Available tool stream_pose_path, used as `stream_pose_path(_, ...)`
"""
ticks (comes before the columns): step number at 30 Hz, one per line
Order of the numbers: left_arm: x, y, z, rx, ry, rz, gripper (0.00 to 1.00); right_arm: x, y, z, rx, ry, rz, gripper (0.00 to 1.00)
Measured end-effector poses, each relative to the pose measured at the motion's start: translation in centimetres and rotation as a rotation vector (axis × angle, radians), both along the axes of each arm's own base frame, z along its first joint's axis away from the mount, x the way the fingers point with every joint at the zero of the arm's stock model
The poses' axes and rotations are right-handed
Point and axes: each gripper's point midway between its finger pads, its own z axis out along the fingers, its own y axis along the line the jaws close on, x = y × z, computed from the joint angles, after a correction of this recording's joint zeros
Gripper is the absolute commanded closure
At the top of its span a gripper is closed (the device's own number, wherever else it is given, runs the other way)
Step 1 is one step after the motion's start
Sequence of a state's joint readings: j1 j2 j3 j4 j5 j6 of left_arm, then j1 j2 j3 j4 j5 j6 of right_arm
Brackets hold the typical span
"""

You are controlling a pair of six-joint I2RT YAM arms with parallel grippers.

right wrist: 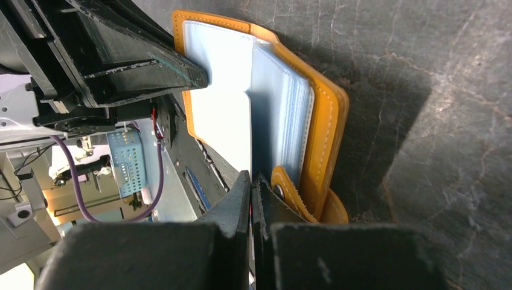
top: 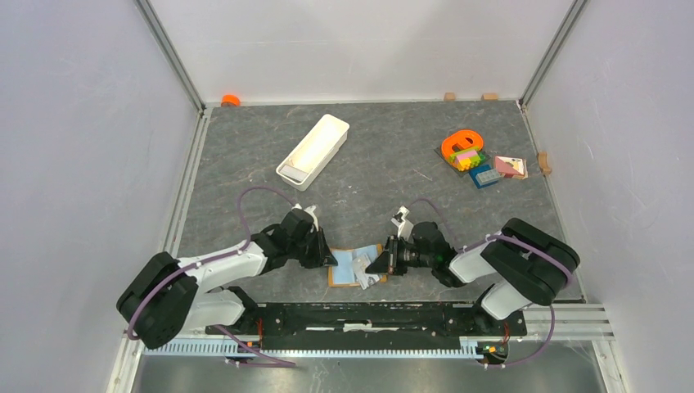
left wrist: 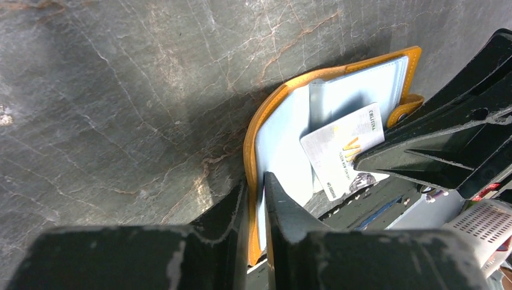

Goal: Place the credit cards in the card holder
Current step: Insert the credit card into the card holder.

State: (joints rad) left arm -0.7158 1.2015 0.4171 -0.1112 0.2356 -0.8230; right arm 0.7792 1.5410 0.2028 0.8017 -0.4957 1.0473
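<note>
card holder [left wrist: 279,145] open, L pincer [left wrist: 256,181] on rim; R pincer [right wrist: 252,177] prob. on card [left wrist: 342,151]

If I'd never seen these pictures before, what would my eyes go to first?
Probably the open orange card holder near the front edge of the table. The left gripper pinches its edge, and the right gripper holds a white credit card against its pale blue pockets. Farther back, a bright orange ring sits behind coloured blocks at the right, and a long white tray lies to the left.
</note>
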Motion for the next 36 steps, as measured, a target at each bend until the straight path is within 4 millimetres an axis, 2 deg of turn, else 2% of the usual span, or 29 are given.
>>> stream_pose_path(11, 0.0, -0.1, -0.6, -0.013, -0.011, -0.001, 0.84, 0.2, 1.0, -0.6, 0.001, 0.011, -0.002, 1.00)
stream_pose_path(25, 0.1, -0.2, -0.8, -0.025, -0.018, 0.001, 0.84, 1.3, 1.9, -0.9, 0.006, 0.000, -0.068, 1.00)
stream_pose_path(31, 0.1, -0.2, -0.8, -0.030, -0.017, 0.006, 0.83, 1.9, 2.9, -0.9, 0.014, -0.018, -0.083, 1.00)
stream_pose_path(36, 0.1, -0.2, -0.9, -0.036, -0.014, 0.016, 0.83, 1.8, 3.3, -0.9, 0.018, -0.023, -0.109, 1.00)
